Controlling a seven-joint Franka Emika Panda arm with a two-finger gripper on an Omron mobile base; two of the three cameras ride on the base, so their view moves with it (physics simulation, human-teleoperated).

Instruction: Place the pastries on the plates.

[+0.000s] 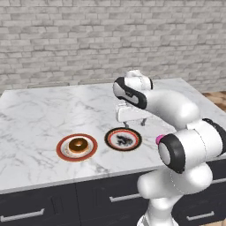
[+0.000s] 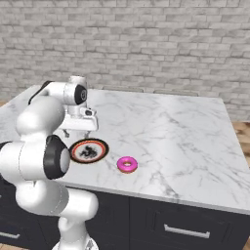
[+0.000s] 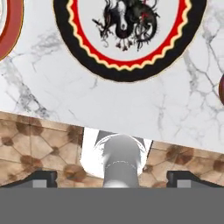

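1. The marble surface (image 1: 39,110) carries everything.
2. The black-rimmed plate (image 1: 123,139) sits bare beside the red-rimmed plate (image 1: 77,147), which holds the brown doughnut (image 1: 78,145).
3. The hand (image 1: 135,122) hovers above the black-rimmed plate, released, grasping nothing.
4. The pink doughnut (image 2: 127,164) lies on marble nearby.

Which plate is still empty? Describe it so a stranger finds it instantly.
On the white marble counter, two round plates sit near the front edge. Take the black-rimmed plate with the dark dragon pattern, between the red-rimmed plate holding the brown glazed doughnut and the bright pink doughnut.
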